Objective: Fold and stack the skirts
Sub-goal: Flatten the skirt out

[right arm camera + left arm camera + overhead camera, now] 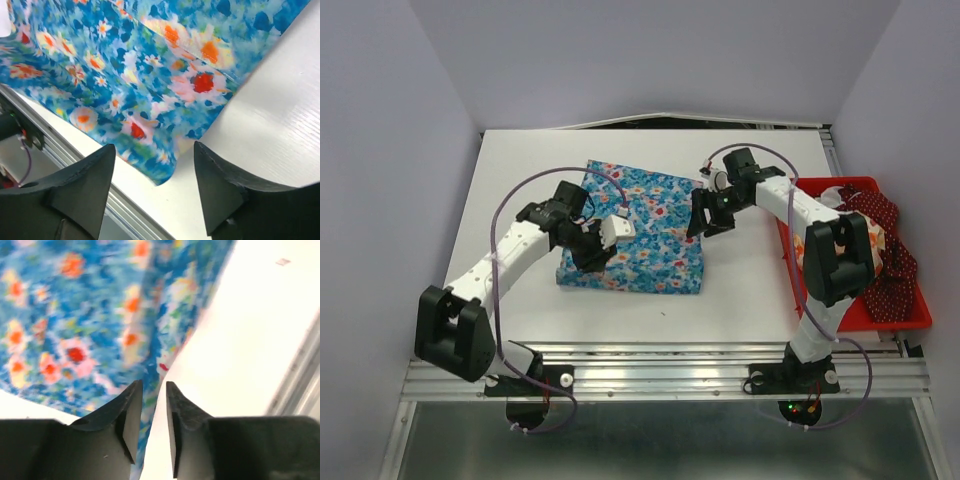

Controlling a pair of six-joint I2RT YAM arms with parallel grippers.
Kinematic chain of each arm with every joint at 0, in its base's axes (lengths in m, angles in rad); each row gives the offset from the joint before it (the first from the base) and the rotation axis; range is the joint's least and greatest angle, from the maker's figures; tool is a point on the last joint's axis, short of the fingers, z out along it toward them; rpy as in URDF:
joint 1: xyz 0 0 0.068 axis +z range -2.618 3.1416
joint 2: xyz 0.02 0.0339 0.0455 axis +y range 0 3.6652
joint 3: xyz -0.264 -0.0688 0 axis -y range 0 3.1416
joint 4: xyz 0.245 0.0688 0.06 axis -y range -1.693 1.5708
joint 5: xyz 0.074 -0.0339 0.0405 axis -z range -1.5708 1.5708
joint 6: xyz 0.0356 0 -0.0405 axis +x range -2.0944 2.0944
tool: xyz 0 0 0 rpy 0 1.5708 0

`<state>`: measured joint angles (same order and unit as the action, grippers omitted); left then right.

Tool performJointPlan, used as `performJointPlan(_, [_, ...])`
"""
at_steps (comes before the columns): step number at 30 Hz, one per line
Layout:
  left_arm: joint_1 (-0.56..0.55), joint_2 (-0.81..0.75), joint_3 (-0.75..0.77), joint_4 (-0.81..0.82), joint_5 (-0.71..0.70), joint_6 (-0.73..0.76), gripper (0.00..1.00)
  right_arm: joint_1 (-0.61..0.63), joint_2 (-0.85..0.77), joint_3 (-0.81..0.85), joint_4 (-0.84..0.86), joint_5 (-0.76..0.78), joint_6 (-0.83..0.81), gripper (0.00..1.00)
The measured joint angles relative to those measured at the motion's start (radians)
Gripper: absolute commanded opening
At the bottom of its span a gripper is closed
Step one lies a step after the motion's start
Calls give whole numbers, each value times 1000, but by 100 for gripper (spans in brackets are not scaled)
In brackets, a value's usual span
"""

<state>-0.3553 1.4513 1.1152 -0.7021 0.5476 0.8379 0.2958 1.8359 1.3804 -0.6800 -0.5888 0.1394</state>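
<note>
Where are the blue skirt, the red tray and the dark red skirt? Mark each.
blue skirt [640, 235]: top external view, middle of cloth.
red tray [895, 322]: top external view, near rim.
dark red skirt [892, 280]: top external view, dotted cloth.

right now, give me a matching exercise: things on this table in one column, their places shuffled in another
1 blue skirt
2 dark red skirt
3 red tray
4 right gripper

a in the tray
b along the table's right side
c flat in the middle of the table
d open, at the blue skirt's right edge

Pairs: 1-c, 2-a, 3-b, 4-d
</note>
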Motion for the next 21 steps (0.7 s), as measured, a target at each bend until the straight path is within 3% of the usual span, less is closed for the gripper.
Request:
performJointPlan(3, [-109, -116, -89, -76, -9, 85, 62, 0, 29, 74, -104, 24, -79, 73])
performJointPlan(8, [-190, -158, -180, -203, -27, 150, 62, 0, 50, 156, -169, 73, -155, 69])
performJointPlan(11, [-176, -159, -175, -200, -37, 135, 60, 0, 53, 184, -170, 68, -171, 63])
performJointPlan(15, [-107, -140, -119, -158, -15, 55, 50, 13, 105, 245, -153, 57, -180, 57])
performJointPlan(21, [-7, 1, -36, 45, -58, -158, 52, 60, 247, 323, -101, 58, -192, 48])
